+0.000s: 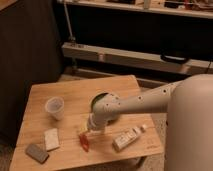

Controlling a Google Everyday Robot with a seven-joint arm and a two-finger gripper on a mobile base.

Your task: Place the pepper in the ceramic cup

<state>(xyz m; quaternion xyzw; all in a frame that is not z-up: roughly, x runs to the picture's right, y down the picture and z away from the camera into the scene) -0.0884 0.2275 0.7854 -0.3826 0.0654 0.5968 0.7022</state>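
The red pepper (84, 142) lies on the wooden table (75, 92) near its front edge. The whitish ceramic cup (55, 107) stands upright on the table's left part, apart from the pepper. My gripper (86, 132) is at the end of the white arm, low over the table, right above the pepper's upper end. The arm's wrist covers most of a green bowl (100, 101) behind it.
A pale rectangular block (51, 138) and a dark grey flat object (37, 153) lie at the front left. A small white box or bottle (129, 138) lies at the front right. Dark cabinets and a shelf stand behind the table.
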